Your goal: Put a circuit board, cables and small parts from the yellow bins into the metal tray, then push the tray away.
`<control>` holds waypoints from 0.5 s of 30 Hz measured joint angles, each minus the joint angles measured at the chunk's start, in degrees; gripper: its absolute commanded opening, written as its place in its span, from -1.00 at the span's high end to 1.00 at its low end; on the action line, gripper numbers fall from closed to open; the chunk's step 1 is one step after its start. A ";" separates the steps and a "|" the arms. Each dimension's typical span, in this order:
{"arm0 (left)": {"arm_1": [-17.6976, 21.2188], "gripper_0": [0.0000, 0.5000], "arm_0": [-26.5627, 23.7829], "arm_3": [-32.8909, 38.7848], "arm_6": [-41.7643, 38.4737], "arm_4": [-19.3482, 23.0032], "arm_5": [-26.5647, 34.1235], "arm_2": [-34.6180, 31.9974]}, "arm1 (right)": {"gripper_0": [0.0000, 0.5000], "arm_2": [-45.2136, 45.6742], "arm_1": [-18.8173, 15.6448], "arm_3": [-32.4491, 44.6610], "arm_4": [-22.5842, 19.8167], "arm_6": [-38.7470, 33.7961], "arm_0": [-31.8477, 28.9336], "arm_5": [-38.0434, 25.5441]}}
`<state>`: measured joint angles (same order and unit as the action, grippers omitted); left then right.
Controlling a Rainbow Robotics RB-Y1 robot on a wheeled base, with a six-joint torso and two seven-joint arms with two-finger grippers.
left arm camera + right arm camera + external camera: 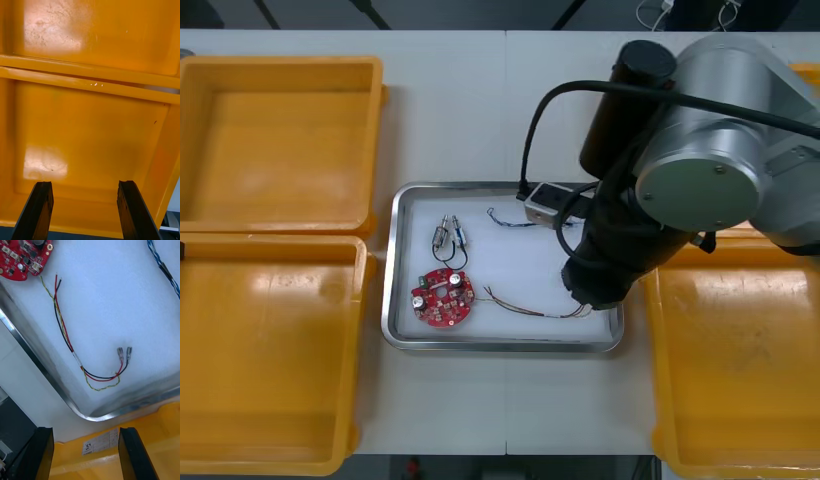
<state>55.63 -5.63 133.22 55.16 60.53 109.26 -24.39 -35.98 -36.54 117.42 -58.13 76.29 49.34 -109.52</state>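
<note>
The metal tray (502, 343), white inside, holds a round red circuit board (442, 297), two small metal parts (450, 235), a twisted blue and white cable (510, 220) and a red and yellow cable (525, 306). My right arm (700, 170) reaches over the tray's right side. In the right wrist view my right gripper (87, 453) is open, with nothing between its fingers. It hangs over the right part of the tray; the red and yellow cable (75, 352) lies just beyond it. My left gripper (84, 210) stands open above a bare yellow bin (90, 123).
Two yellow bins (280, 130) (270, 350) flank the tray on the left, both bare inside. Another yellow bin (740, 370) lies at the near right, its labelled rim (101, 442) to the right of my right fingers. White table shows beyond and in front of the tray.
</note>
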 measured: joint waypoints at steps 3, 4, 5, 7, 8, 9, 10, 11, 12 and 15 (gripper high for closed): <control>-0.53 -1.00 1.76 0.75 0.00 -0.27 -0.64 -1.21 | -1.00 -2.79 2.91 -1.70 2.36 7.34 1.62 0.33; -0.60 -1.00 2.51 0.87 0.00 -0.40 -1.12 -1.62 | -1.00 -3.88 3.80 -2.19 3.07 10.08 2.13 0.81; -0.60 -1.00 3.22 0.96 0.01 -0.53 -1.57 -1.94 | -1.00 -4.95 4.55 -2.62 3.66 12.21 2.57 1.46; -0.60 -1.00 4.41 1.03 0.01 -0.82 -2.24 -2.22 | -1.00 -7.22 5.79 -3.17 4.85 13.24 3.34 3.17; -0.61 -1.00 4.90 1.07 0.01 -0.98 -2.54 -2.23 | -1.00 -8.52 6.34 -3.28 5.61 13.25 3.68 4.00; -0.61 -1.00 5.25 1.11 0.01 -1.11 -2.69 -2.23 | -1.00 -9.70 6.77 -3.30 6.21 13.25 3.92 4.71; -0.61 -1.00 5.51 1.19 0.01 -1.24 -2.77 -2.23 | -1.00 -10.92 7.14 -3.31 6.83 13.25 4.13 5.38; -0.61 -1.00 5.65 1.29 0.01 -1.30 -2.78 -2.23 | -1.00 -12.08 7.45 -3.31 7.37 13.25 4.26 6.06; -0.61 -1.00 5.77 1.40 0.01 -1.34 -2.79 -2.23 | -1.00 -13.39 7.76 -3.31 7.98 13.25 4.34 6.85; -0.61 -1.00 5.83 1.65 0.01 -1.34 -2.80 -2.23 | -1.00 -16.43 8.39 -3.32 9.83 13.25 4.36 8.57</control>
<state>55.02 0.20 134.87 55.17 59.19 106.46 -26.62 -52.41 -28.15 114.10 -48.30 89.54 53.70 -100.95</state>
